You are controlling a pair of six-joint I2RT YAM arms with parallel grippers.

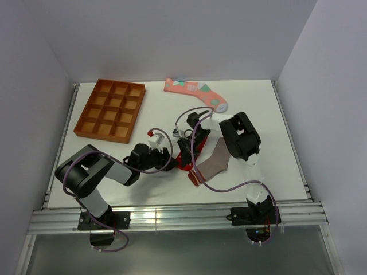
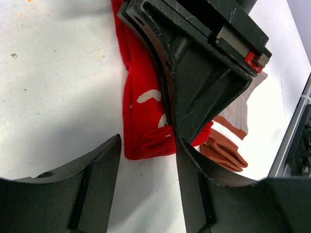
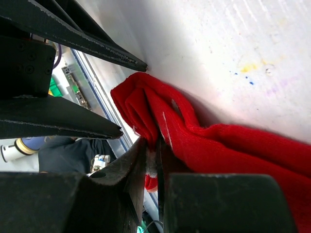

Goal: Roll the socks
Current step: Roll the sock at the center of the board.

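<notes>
Top external hangs high behind both arm bases (image 1: 97, 220), faces down and forward, far off, whole table (image 1: 281, 166) in frame; left wrist cam sits behind the left gripper (image 2: 148, 145), looks out along its fingers, very near, red sock (image 2: 146, 121) just past the fingertips, right gripper (image 2: 175, 127) crossing ahead; right wrist cam sits behind its own fingers, nearer yet, same red sock beyond the tips, left gripper's fingers (image 3: 58, 121) opposite; all three views share that sock.

An orange-brown tray (image 1: 103, 137) of twelve square compartments lies flat on the white desk (image 1: 275, 114), at its far left; a silver rail (image 1: 172, 220) runs along the desk's near edge
</notes>
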